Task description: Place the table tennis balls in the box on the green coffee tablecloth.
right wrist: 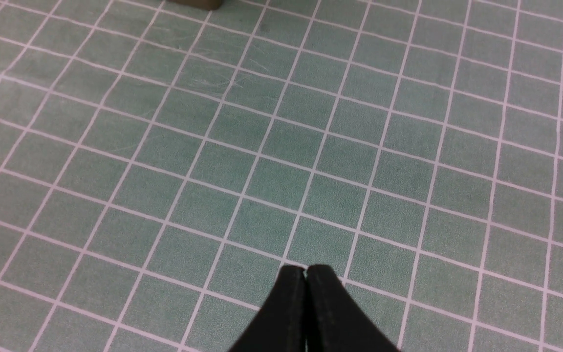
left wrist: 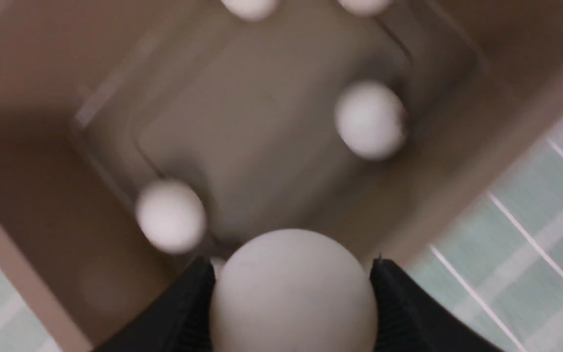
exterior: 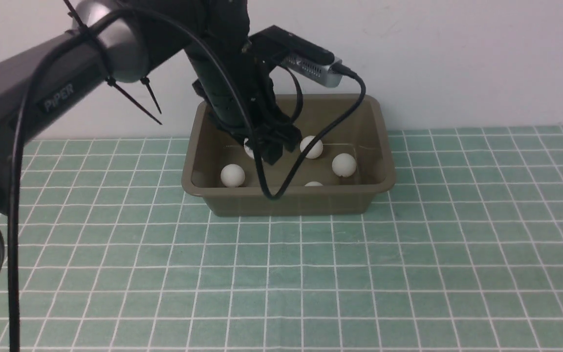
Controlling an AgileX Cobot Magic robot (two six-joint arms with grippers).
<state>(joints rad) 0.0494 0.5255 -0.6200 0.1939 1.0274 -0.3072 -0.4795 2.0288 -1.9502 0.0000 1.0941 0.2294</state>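
White ball [left wrist: 293, 293] clamped in left tool [left wrist: 293, 303] — above box [exterior: 291, 200].

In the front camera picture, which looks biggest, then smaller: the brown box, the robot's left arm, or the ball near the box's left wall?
1. left arm, though it's nearest the camera
2. box
3. ball

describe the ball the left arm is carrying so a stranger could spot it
Find the olive-brown box on the green cloth. The left arm is over it, and one white ball sits between its black fingers. The other balls lie loose on the box floor.
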